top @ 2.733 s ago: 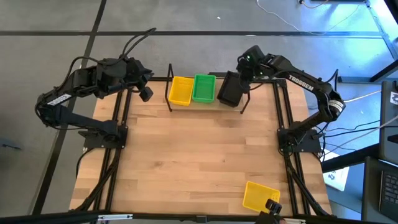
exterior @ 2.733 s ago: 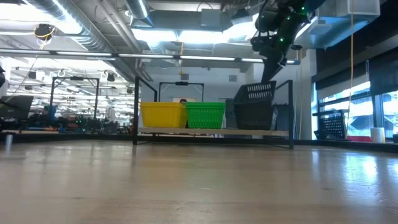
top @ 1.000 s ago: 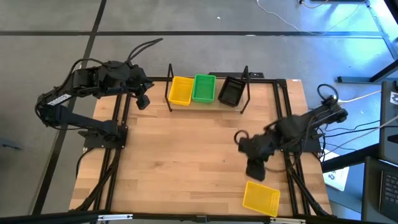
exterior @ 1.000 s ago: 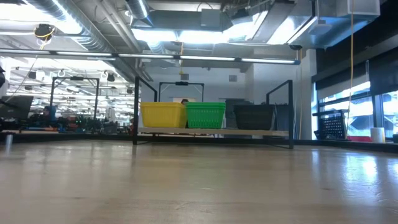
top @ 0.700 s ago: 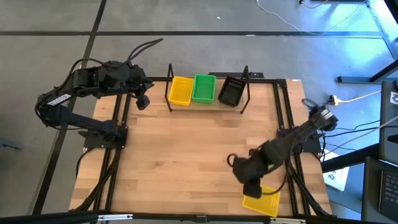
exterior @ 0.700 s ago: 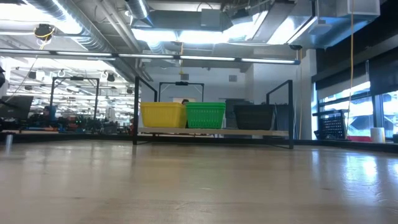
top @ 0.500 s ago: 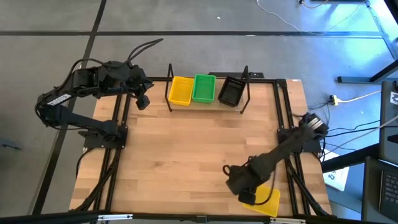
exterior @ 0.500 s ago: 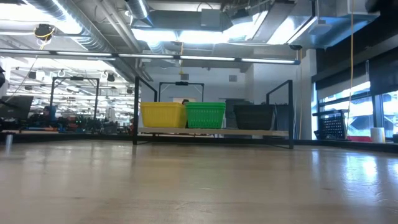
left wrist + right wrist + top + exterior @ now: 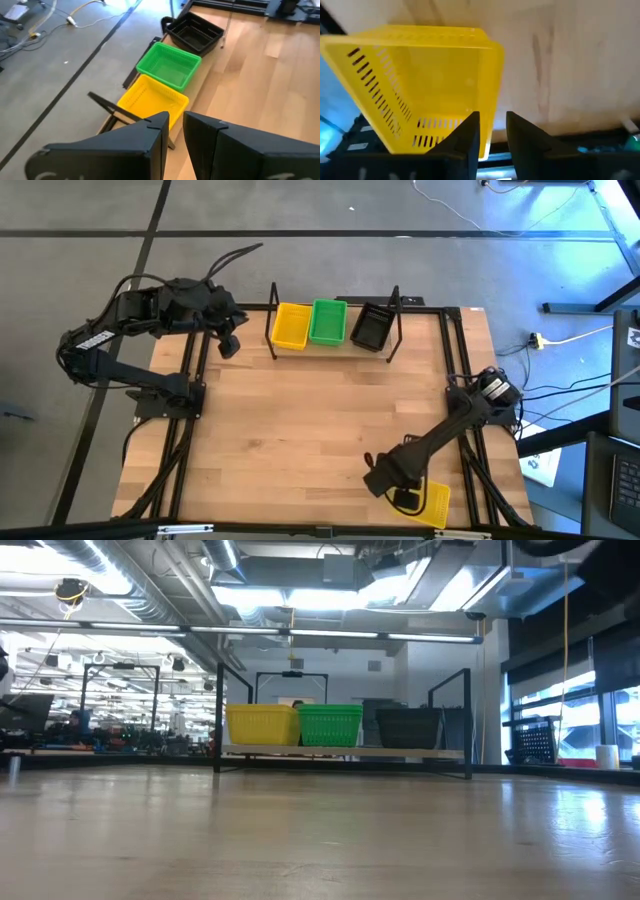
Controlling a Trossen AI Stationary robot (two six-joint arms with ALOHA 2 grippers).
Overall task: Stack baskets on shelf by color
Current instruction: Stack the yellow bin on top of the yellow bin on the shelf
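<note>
The shelf (image 9: 396, 320) stands at the table's far edge and bears a yellow basket (image 9: 291, 326), a green basket (image 9: 328, 321) and a black basket (image 9: 371, 327) side by side on its board (image 9: 340, 752). Another yellow basket (image 9: 437, 506) rests on its bottom at the table's near right corner. My right gripper (image 9: 405, 499) is low over that basket's left end, slightly open, with one wall (image 9: 489, 107) running between its fingers near a corner. My left gripper (image 9: 229, 345) hangs partly open left of the shelf, touching nothing. My right gripper comes at the loose yellow basket from above, one finger (image 9: 467, 132) inside it and one finger (image 9: 522, 132) outside its wall. A strip of table shows between the wall and the outer finger. Whether either finger touches the wall, I cannot tell. The basket lies flat on the table.
The wooden tabletop (image 9: 300, 430) stretches bare between the shelf and the near edge. Black frame rails (image 9: 470, 470) run along both sides of the table. The loose basket lies close to the near edge and the right rail.
My right arm has swung from the black basket on the shelf toward the near edge and come down over the loose yellow basket. The basket has stayed where it was.
</note>
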